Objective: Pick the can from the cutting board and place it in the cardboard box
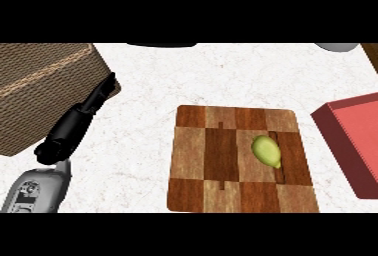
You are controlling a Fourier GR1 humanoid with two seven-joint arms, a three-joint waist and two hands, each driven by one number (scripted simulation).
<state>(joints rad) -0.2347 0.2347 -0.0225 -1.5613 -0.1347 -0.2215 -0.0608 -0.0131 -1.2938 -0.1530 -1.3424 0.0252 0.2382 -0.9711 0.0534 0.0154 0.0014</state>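
Note:
A yellow-green oval object (267, 151) lies on the right half of the checkered wooden cutting board (214, 165), its pointed end toward the near edge. It looks more like a fruit than a can. The brown woven basket (37, 85) fills the upper left. My left hand (70, 129) lies along the basket's right edge, well left of the board. It is open, with straight fingers (101, 94) pointing up and to the right, and holds nothing. My right hand does not show.
A red box (354, 142) stands at the right edge, close to the board. A dark rounded thing (162, 44) and a grey one (339, 46) peek in at the far edge. White counter (221, 75) lies between basket and board.

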